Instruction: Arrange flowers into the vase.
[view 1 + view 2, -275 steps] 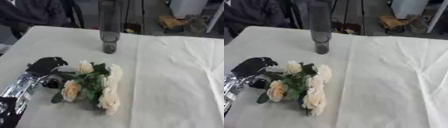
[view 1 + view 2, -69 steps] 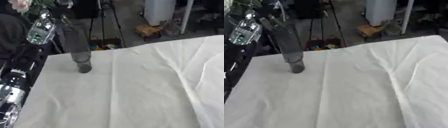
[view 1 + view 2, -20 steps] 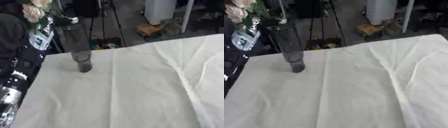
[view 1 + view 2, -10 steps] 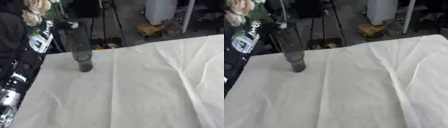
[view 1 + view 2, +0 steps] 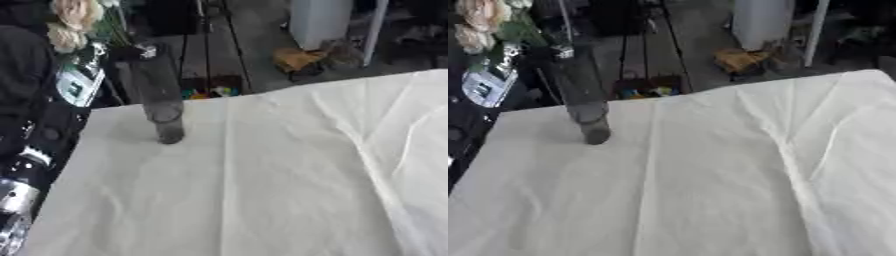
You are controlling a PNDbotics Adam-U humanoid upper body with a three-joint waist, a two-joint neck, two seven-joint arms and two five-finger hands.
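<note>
Table (image 5: 262, 200) draped in a creased off-white cloth (image 5: 710, 165), dark tall vase (image 5: 157, 95) standing directly on the cloth at its far left, tilted, just beside the raised left hand (image 5: 83, 80) and below it

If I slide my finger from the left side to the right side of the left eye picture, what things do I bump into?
The robot's left arm at the left edge, then the cream flowers held up high, then the tall dark vase on the white tablecloth, then the white box-like thing on the floor beyond the table.
</note>
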